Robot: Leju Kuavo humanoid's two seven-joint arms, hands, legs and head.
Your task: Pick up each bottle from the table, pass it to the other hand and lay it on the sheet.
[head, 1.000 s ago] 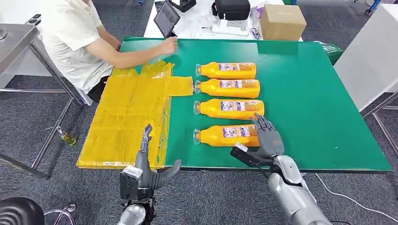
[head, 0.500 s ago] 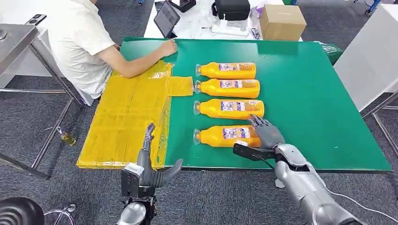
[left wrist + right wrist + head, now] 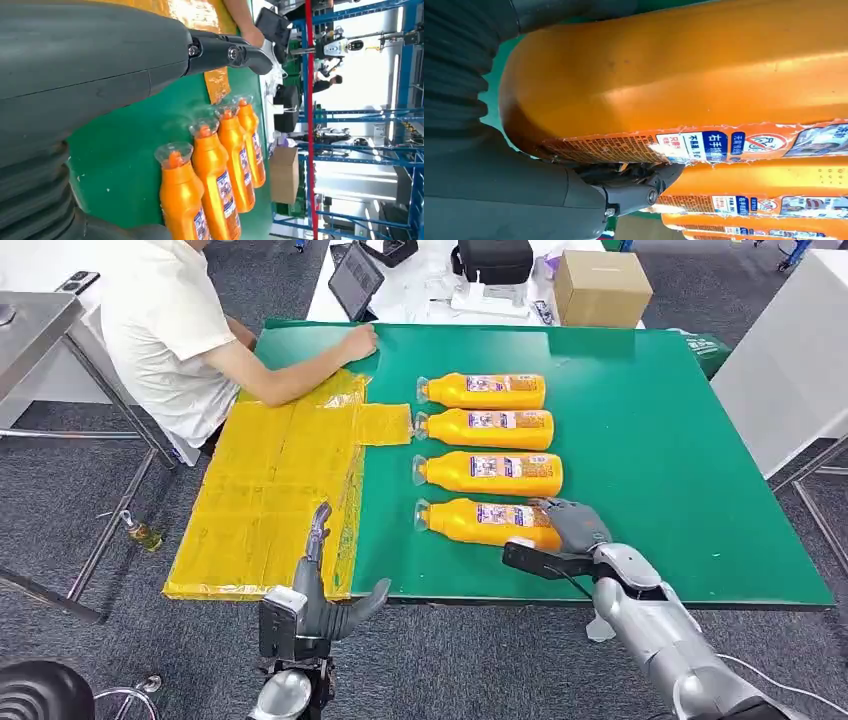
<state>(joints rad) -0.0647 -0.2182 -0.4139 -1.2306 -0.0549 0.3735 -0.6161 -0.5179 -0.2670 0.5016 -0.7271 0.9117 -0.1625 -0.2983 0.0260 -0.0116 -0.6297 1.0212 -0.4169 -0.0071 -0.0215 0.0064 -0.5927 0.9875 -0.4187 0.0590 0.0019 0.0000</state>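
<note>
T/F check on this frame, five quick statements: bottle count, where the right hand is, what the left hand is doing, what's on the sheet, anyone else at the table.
1. Four orange bottles lie on the green table. True.
2. The right hand is at the base end of the nearest bottle. True.
3. The left hand holds a bottle. False: it is empty, with fingers apart, near the table's front edge.
4. One bottle already lies on the yellow sheet. False: no bottle is on the sheet; all four are on the bare green surface.
5. A person rests a hand on the table at the far end of the sheet. True.
</note>
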